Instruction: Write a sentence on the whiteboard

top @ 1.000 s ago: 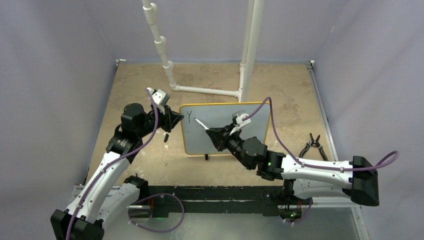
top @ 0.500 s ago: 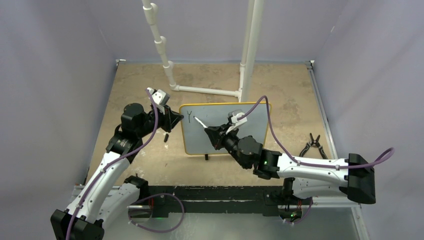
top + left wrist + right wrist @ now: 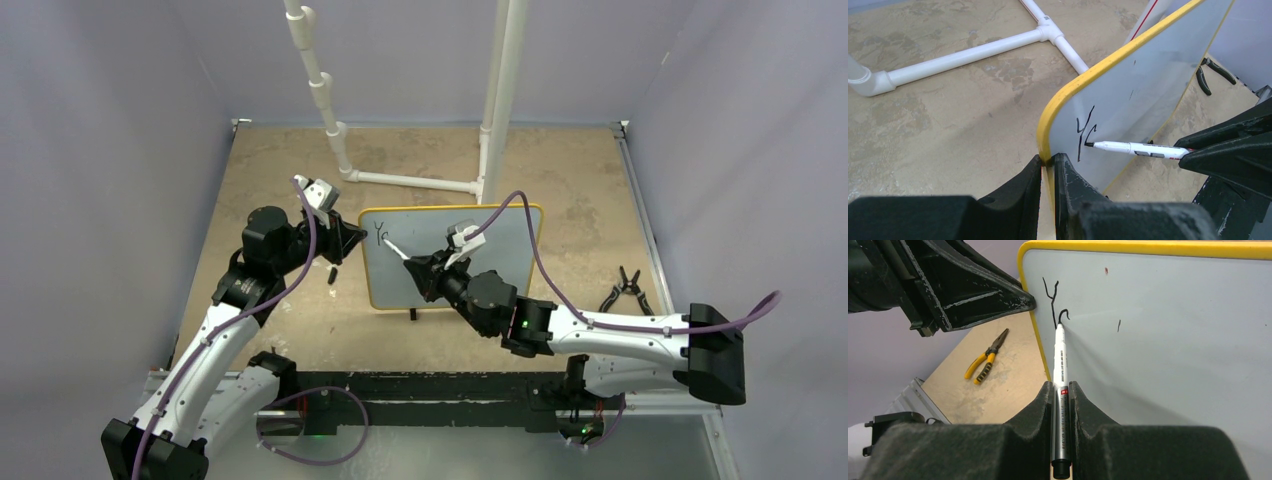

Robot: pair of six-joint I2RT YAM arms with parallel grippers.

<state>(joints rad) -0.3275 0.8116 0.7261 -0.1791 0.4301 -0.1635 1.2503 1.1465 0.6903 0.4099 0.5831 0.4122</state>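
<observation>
2 hands work the whiteboard (image 3: 500,250), which stands mid-table (image 3: 280,170). Left hand (image 3: 1048,161) is clamped on its yellow left edge. Right hand (image 3: 1061,387) is clamped on a white marker (image 3: 1060,352), tip touching the board at the sentence (image 3: 1052,305), which reads "Y" plus 1 curved stroke.

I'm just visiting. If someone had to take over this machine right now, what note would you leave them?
Left gripper: shut on the left edge of the yellow-framed grey-white whiteboard, steadying it.
Right gripper: shut on a white marker pen, tip touching the board.
Done: black handwriting, a "Y" and the start of a second letter, top left.
Left: the rest of the sentence.
</observation>
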